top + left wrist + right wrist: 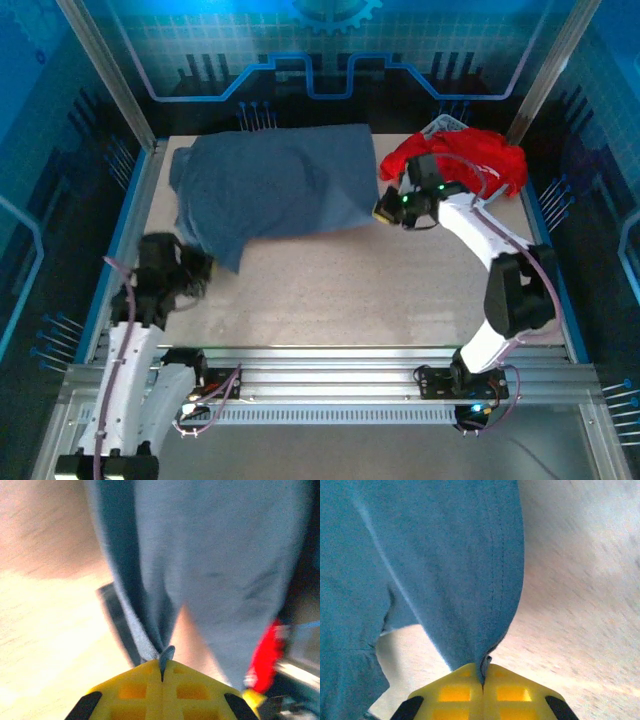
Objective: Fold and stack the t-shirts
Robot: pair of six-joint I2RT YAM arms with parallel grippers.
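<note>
The slate-blue t-shirt [275, 185] lies spread over the far left and middle of the table [350, 290], rumpled, with its near edge running at a slant from the left side up toward the right. A narrow flap of it hangs toward the near left corner, and there the left gripper [196, 267] meets the cloth. In the left wrist view its yellow fingers [135, 690] are pressed together with a thin fold of the shirt's hem pinched between the tips, and the cloth rises away from them in a taut drape.

The right gripper [386, 211] sits at the shirt's right near corner. In the right wrist view its yellow fingers [510, 692] are likewise closed tight on a small tuck of blue fabric, a seam line running up the cloth above them and pale tabletop showing to the right.

The red t-shirt [470, 155] is bunched in a heap at the far right corner, just behind the right arm's wrist, draped against the white basket [447, 125] whose rim peeks out behind it. The red heap and the blue shirt lie near each other but apart
</note>
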